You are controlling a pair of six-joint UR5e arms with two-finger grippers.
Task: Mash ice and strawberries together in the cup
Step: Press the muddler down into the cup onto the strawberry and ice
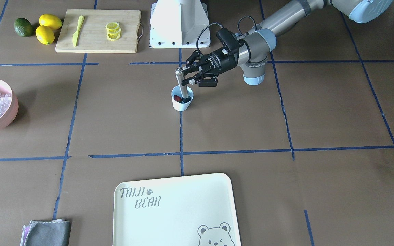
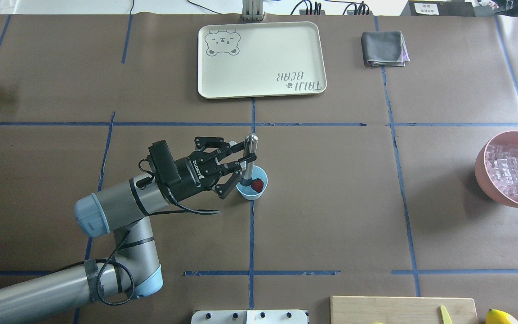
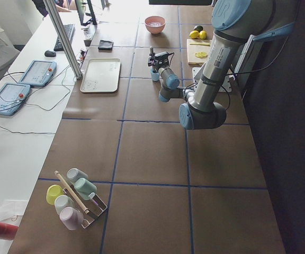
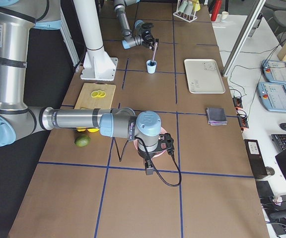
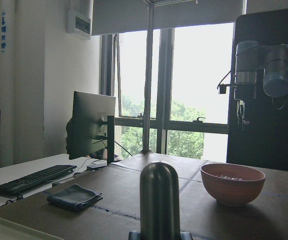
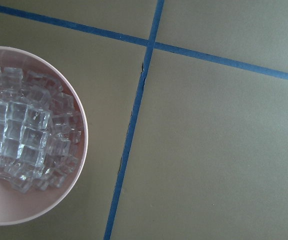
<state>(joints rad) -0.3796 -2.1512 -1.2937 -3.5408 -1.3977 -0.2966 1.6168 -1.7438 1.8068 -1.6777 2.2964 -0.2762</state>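
Observation:
The small cup (image 1: 183,104) stands mid-table, white outside and light blue inside. A red strawberry (image 2: 257,184) lies in it; it also shows in the front-facing view (image 1: 177,98). No ice shows in the cup. A metal muddler (image 2: 251,150) stands upright in the cup beside the berry. My left gripper (image 2: 244,161) reaches in level and is shut on the muddler's shaft above the rim. The ice (image 2: 513,168) fills the pink bowl (image 2: 488,182) at the right edge. My right gripper (image 4: 149,167) hangs over that bowl; I cannot tell whether it is open or shut.
A cream tray (image 2: 263,85) lies beyond the cup, with a grey cloth (image 2: 384,47) to its right. A cutting board (image 1: 97,44) with lemon slices and a yellow knife, two lemons (image 1: 48,27) and a green fruit (image 1: 23,27) sit near the robot's base.

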